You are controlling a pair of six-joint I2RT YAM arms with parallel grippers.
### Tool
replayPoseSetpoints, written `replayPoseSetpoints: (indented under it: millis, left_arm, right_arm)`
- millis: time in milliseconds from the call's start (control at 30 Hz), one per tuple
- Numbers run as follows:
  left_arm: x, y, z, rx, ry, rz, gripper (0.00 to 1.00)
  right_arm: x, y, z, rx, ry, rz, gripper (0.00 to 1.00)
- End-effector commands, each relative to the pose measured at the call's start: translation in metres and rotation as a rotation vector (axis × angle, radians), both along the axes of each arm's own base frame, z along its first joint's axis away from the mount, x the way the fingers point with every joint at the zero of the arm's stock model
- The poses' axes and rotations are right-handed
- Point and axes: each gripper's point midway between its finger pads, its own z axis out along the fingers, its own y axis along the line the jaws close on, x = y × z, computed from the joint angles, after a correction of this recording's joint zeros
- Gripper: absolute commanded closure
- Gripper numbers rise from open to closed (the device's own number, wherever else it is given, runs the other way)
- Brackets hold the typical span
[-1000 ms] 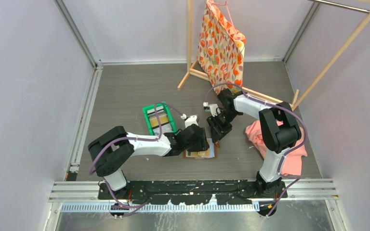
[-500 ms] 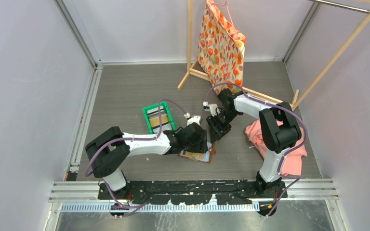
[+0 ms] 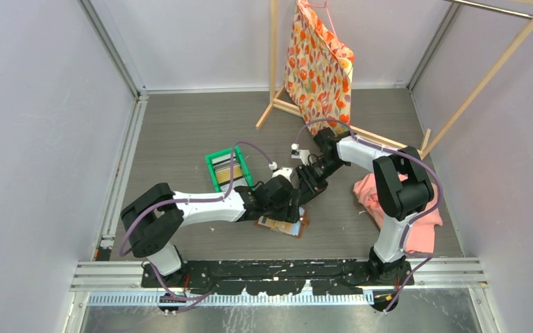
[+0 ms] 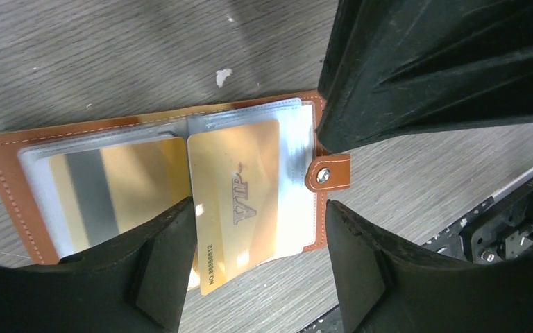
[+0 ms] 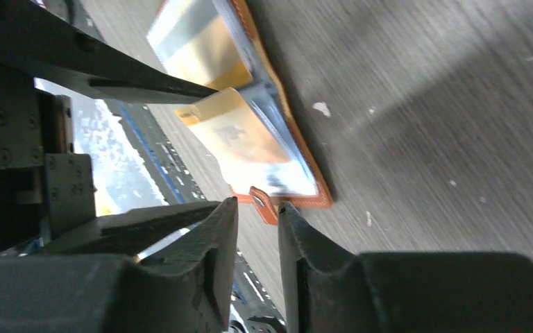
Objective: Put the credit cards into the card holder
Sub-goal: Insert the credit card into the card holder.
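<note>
The card holder (image 4: 0,164) lies open on the floor, brown leather with clear sleeves. A gold credit card with a grey stripe (image 4: 111,191) sits in its left page. A gold VIP credit card (image 4: 236,187) lies on the right page, its lower end sticking out past the edge. My left gripper (image 4: 258,208) is open, its fingers astride that end without pinching it. My right gripper (image 5: 258,203) has its jaws narrowly apart, the tips right at the snap tab (image 5: 264,204). From above, the card holder (image 3: 281,226) shows under both grippers.
A green bin (image 3: 227,170) with more cards stands left of the holder. A pink cloth (image 3: 397,208) lies by the right arm. A floral bag (image 3: 319,66) hangs on a wooden rack (image 3: 275,104) at the back.
My left gripper has opened wider over the VIP card. The right gripper's jaws have narrowed and risen to the snap tab. The card holder has turned slightly askew.
</note>
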Motion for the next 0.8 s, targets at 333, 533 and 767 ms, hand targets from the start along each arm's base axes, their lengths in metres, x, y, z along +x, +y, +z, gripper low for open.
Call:
replayPoseSetpoints:
  millis: [333,533,767]
  left_arm:
    - [0.004,-0.004,0.027,-0.202,-0.011,0.002,0.24]
    - [0.005,0.003,0.024,-0.177,-0.017,0.016,0.24]
    - [-0.004,-0.009,0.007,-0.184,0.069,-0.013,0.27]
  right_arm:
    - [-0.016,0.031,0.001,0.152,0.238,-0.024,0.85]
    - [-0.013,0.026,-0.007,0.101,0.215,-0.035,0.85]
    - [-0.013,0.021,-0.018,0.044,0.218,-0.04,0.85]
